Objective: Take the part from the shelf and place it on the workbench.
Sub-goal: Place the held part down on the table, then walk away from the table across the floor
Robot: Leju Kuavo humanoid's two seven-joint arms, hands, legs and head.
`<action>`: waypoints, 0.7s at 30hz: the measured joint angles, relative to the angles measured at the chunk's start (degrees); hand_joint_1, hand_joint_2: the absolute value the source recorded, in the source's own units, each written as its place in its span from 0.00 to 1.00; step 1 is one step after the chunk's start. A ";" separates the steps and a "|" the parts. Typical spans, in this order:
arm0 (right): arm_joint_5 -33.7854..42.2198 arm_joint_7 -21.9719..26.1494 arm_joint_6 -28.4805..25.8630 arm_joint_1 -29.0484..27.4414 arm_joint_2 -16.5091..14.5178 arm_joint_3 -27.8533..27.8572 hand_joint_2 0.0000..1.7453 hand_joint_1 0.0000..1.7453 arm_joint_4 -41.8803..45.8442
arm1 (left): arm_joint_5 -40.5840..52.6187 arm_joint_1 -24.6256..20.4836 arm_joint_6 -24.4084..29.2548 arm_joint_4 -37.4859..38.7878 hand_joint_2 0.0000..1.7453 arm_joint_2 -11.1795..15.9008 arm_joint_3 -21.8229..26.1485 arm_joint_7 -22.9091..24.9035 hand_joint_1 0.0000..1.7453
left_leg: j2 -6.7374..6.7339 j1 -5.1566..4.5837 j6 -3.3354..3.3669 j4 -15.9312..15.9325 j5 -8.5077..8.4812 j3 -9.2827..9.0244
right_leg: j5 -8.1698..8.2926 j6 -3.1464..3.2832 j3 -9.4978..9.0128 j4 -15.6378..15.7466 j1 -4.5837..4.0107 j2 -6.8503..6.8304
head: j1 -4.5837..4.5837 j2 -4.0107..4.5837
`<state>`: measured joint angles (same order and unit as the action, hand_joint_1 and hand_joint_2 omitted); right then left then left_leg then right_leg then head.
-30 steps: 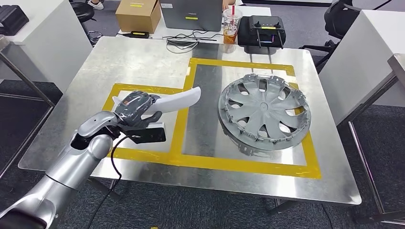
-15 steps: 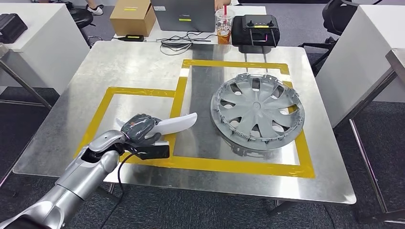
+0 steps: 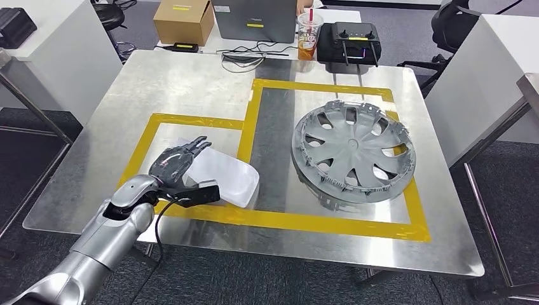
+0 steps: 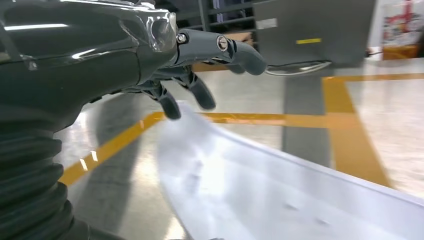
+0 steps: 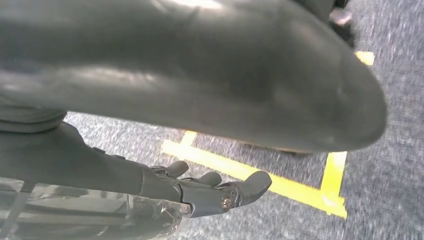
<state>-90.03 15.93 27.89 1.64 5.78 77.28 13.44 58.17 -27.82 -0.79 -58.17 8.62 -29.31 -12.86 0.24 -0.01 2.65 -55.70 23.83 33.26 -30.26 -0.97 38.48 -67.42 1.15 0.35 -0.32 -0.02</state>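
The white curved plastic part lies flat on the metal workbench, partly in the left yellow-taped square, its right end across the middle tape. My left hand hovers over the part's left end with its fingers stretched out and apart, holding nothing. In the left wrist view the fingers stand clear above the white part. My right hand hangs beside my body over grey carpet, fingers loosely bent and empty.
A grey wheel cover lies in the right taped area. At the bench's far edge are a drink cup, a black controller, a laptop and a cardboard box. White tables flank both sides.
My left hand let go of the white part; it dropped from a tilted, held pose to lying flat on the bench. The fingers opened out. The camera view shifted slightly.
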 joint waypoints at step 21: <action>2.95 -1.56 0.47 -0.54 -0.17 0.96 0.00 0.00 -0.17 | -45.61 8.31 -11.41 -12.12 0.00 -7.67 27.14 -12.86 0.00 | 0.04 0.61 -2.77 -8.74 3.14 4.11 | 4.63 0.76 -5.30 10.08 0.37 0.22 | 0.46 0.00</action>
<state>-87.08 14.38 28.36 1.10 5.61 78.23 13.26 12.55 -19.52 -12.19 -70.29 0.94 -2.18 -25.73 0.28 0.59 -0.13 -64.44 26.97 37.37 -25.64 -0.20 33.18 -57.33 1.52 0.57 0.14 -0.02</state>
